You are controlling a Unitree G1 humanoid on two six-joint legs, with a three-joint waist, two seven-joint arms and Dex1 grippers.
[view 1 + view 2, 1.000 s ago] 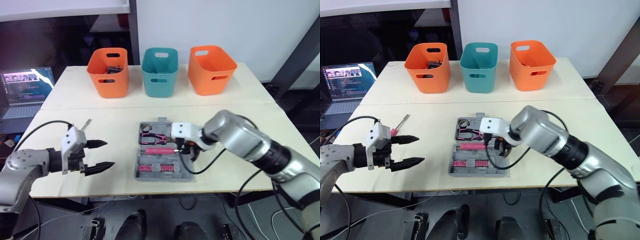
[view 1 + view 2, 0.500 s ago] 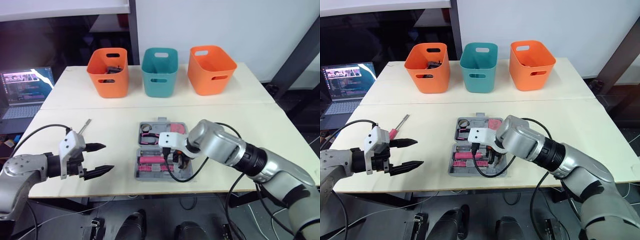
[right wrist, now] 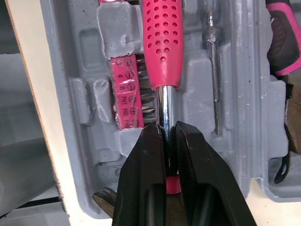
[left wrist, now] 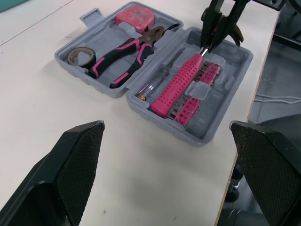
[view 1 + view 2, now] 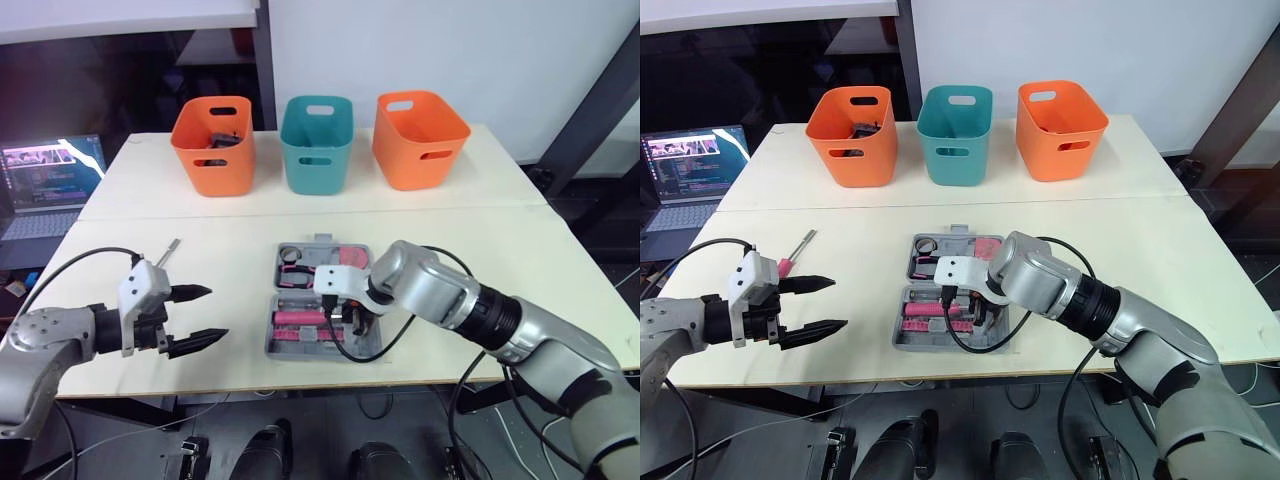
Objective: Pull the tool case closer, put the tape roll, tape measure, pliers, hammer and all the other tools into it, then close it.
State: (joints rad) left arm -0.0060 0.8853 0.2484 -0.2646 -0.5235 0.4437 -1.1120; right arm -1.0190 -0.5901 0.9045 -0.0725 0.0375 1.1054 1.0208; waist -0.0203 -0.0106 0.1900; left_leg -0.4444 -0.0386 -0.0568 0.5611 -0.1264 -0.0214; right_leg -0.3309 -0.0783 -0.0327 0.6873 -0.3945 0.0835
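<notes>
This looks like a robotics lab or test room. A plain, pale wooden table (image 5: 500, 200), its top in two boards butted together, stands before a bare white wall (image 5: 450, 40). Along the far side of the table three plastic bins sit in a tidy row: an orange bin (image 5: 212, 150), a teal bin (image 5: 317, 145) and a second orange bin (image 5: 420, 140). Off the left end of the table an open laptop (image 5: 50, 190) sits lower down, its screen lit. Behind the table rises a dark metal post (image 5: 262, 50), and past its right end a dark slanted beam (image 5: 592, 105).
</notes>
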